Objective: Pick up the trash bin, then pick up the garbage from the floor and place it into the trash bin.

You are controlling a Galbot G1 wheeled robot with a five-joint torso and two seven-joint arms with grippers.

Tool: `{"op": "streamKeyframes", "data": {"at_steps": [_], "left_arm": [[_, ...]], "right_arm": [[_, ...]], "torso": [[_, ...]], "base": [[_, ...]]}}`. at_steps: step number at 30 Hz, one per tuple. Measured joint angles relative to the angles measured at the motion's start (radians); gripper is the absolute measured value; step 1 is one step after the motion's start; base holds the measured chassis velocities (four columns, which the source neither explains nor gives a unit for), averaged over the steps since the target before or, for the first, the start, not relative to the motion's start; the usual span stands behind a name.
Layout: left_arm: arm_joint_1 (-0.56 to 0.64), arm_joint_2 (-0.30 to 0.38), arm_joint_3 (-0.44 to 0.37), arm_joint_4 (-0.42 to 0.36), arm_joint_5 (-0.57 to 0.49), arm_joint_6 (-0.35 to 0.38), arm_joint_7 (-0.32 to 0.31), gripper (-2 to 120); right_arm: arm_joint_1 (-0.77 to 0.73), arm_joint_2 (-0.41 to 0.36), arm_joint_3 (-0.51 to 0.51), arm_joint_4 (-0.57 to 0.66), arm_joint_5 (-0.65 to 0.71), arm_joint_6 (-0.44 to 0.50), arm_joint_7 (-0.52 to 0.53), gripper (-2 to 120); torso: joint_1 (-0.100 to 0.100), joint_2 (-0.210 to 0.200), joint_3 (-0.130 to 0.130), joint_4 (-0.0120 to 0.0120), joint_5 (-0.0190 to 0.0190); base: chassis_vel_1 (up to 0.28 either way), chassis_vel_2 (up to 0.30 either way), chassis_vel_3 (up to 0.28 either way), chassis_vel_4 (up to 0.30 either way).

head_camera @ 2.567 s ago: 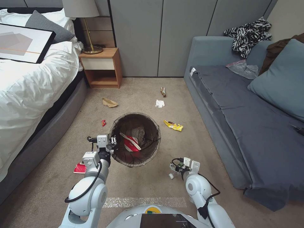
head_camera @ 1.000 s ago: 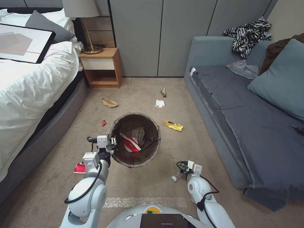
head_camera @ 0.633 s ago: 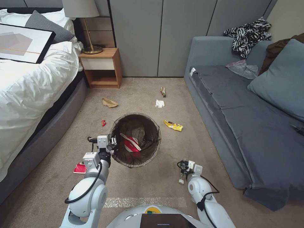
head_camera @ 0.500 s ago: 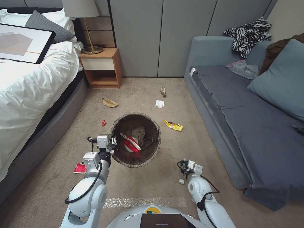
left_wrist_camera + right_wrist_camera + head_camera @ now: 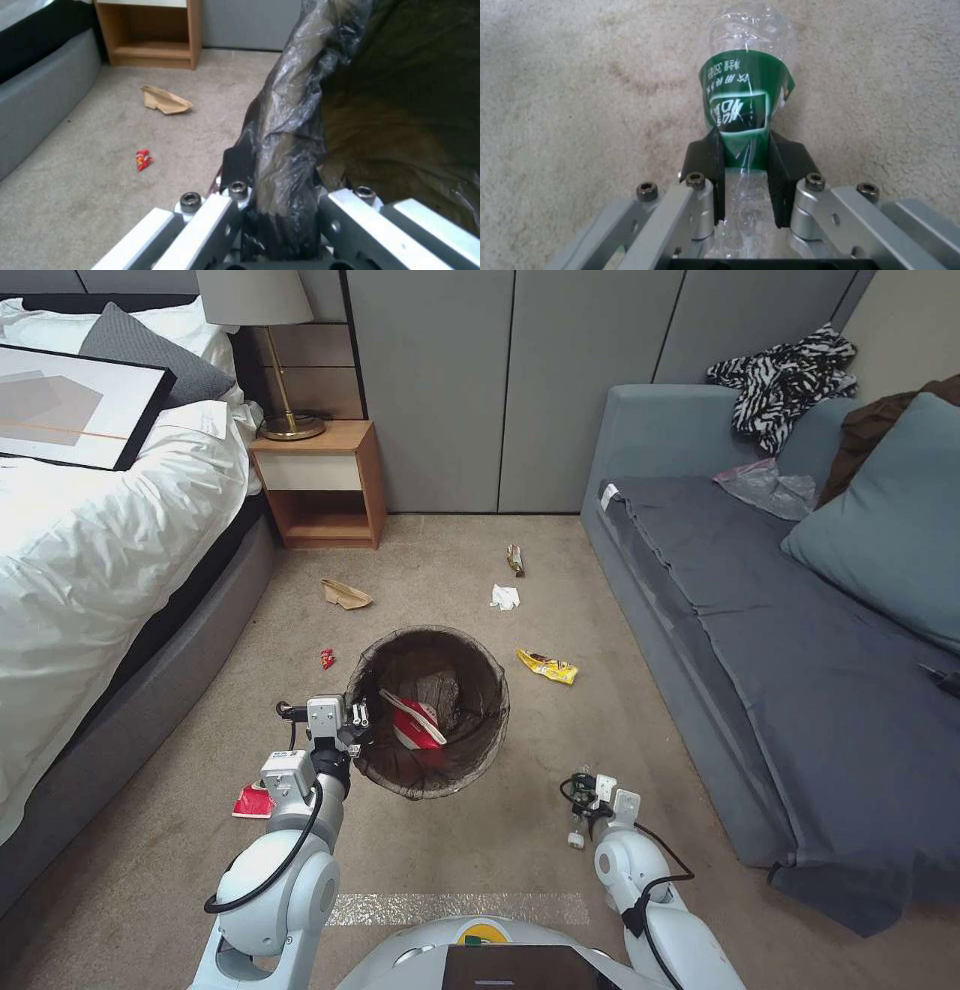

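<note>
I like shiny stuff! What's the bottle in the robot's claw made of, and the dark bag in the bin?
The bottle looks like thin clear plastic: see-through, glossy, crumpled, with a green printed label. The bag liner looks like thin dark plastic film: wrinkled, shiny, slightly see-through.

1. Right gripper (image 5: pixel 745 180): two black fingers (image 5: pixel 707 165) closed against the sides of a clear plastic bottle (image 5: pixel 747 86), which is squeezed narrow between them.
2. Bottle: transparent and crumpled, with a green label (image 5: pixel 742 101) bearing white print. The label sits just beyond the fingertips, its lower edge between them.
3. The bottle's body runs away from the gripper, its far end rounded and clear. A further clear section lies back between the fingers toward the gripper body.
4. Gripper linkages: silver metal with dark bolt heads on both sides of the fingers.
5. Surface behind: beige carpet (image 5: pixel 570 93), short pile.
</note>
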Motion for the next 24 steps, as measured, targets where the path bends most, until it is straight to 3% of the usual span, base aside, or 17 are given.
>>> {"op": "streamKeyframes", "data": {"at_steps": [6, 12, 14, 15, 16, 21, 24], "left_arm": [[0.001, 0.000, -0.001, -0.002, 0.000, 0.000, 0.001, 3], [0.000, -0.002, 0.002, 0.000, 0.001, 0.000, 0.000, 2], [0.001, -0.003, 0.006, 0.004, 0.001, 0.002, -0.002, 3], [0.001, -0.003, 0.006, 0.004, 0.001, 0.002, -0.002, 3], [0.002, -0.002, 0.004, 0.006, 0.000, 0.004, -0.003, 3], [0.002, -0.002, 0.008, 0.009, 0.000, 0.006, -0.003, 2], [0.004, -0.002, 0.020, 0.013, -0.007, 0.016, -0.006, 3]], "right_arm": [[-0.015, -0.001, 0.006, 0.051, -0.010, 0.018, 0.004, 17], [-0.047, -0.006, 0.013, 0.180, -0.061, 0.063, 0.010, 17], [-0.058, -0.006, 0.015, 0.242, -0.289, 0.238, 0.007, 17], [-0.058, -0.006, 0.015, 0.242, -0.289, 0.238, 0.007, 17], [-0.057, -0.003, 0.016, 0.273, -0.365, 0.344, -0.012, 17], [-0.061, -0.001, 0.016, 0.345, -0.390, 0.465, -0.061, 17], [-0.074, -0.003, 0.015, 0.441, -0.406, 0.573, -0.150, 17]], "torso": [[0.000, 0.000, 0.000, 0.0001, 0.0000], [0.000, 0.000, 0.000, 0.0000, -0.0001], [0.000, 0.000, 0.000, -0.0001, -0.0001], [0.000, 0.000, 0.000, -0.0001, -0.0001], [0.000, 0.000, 0.000, 0.0000, 0.0000], [0.000, 0.000, 0.000, 0.0000, 0.0000], [0.000, 0.000, 0.000, 0.0000, -0.0001]], "base": [[0.000, 0.000, 0.000, 0.000], [0.000, 0.000, 0.000, 0.000], [0.000, 0.000, 0.000, 0.000], [0.000, 0.000, 0.000, 0.000], [0.000, 0.000, 0.000, 0.000], [0.000, 0.000, 0.000, 0.000], [0.000, 0.000, 0.000, 0.000]]}}
